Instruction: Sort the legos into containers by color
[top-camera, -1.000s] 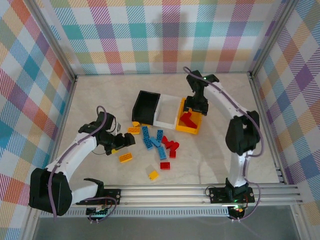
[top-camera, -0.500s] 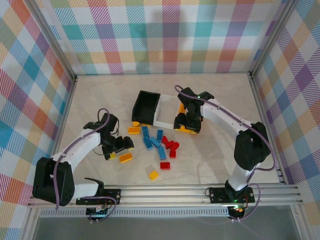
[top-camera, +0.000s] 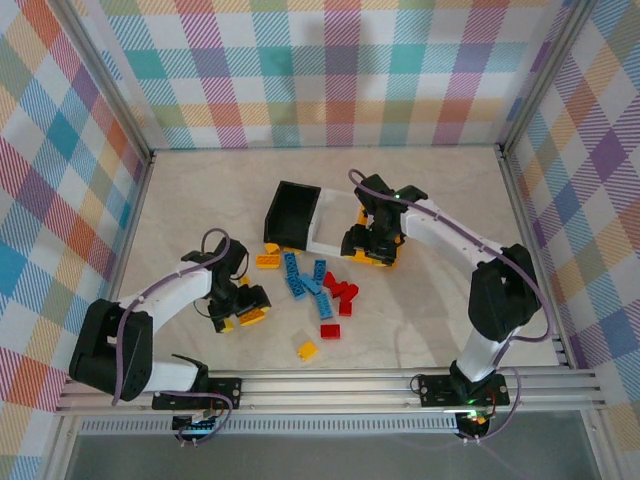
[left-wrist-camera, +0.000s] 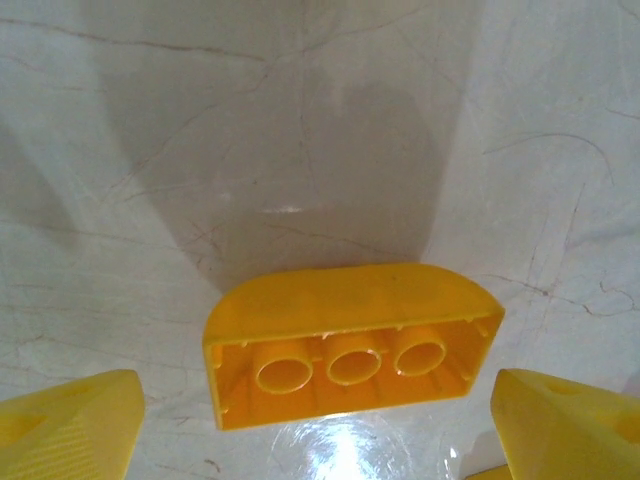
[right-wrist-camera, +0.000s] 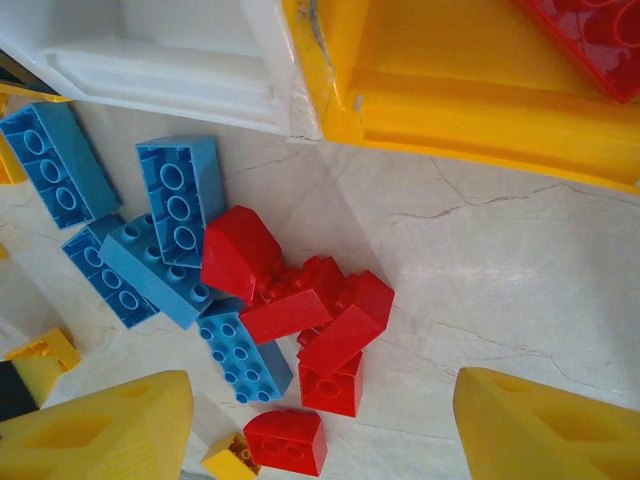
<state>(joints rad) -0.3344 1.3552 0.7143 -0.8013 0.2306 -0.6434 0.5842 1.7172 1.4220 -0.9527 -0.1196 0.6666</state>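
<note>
While left gripper (left-wrist-camera: 320, 440) hangs, jaws apart, either side of overturned yellow brick (left-wrist-camera: 350, 345) on table (left-wrist-camera: 300, 120), right gripper (right-wrist-camera: 325, 435), likewise apart, hovers over red bricks (right-wrist-camera: 310, 320) near yellow bin (right-wrist-camera: 480, 110). Risk: off-centre squeeze could squirt rounded brick sideways.

Red legos (right-wrist-camera: 300, 310), blue legos (right-wrist-camera: 180, 200), yellow lego (left-wrist-camera: 350, 305); black bin (top-camera: 293, 212), white bin (right-wrist-camera: 160, 60), yellow bin (right-wrist-camera: 480, 110)

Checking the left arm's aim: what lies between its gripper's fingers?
In the left wrist view, one yellow-orange brick lies on the table between the open fingers of the left gripper, its hollow underside facing the camera.
</note>
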